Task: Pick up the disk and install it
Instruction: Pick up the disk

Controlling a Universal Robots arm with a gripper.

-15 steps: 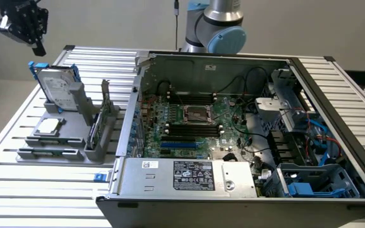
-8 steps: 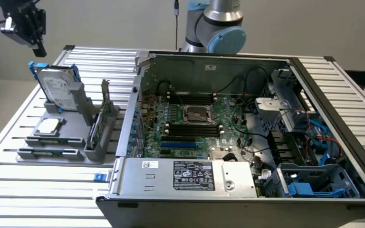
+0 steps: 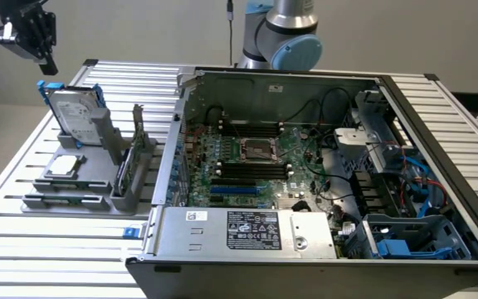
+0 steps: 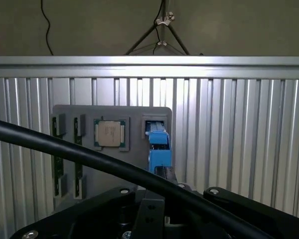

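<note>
No wording is legible. The black label on the grey metal power-supply box, at the front of the open grey metal computer case, bears white print too small to read. Dark print, also too small to read, is on the white label on the silver-grey, blue-railed disk, beside the case on the exterior view's left.

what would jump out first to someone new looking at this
The open computer case with its green motherboard dominates the exterior view's centre and right. On that view's left the disk stands upright in a grey holder, the shut gripper hanging above it.
</note>
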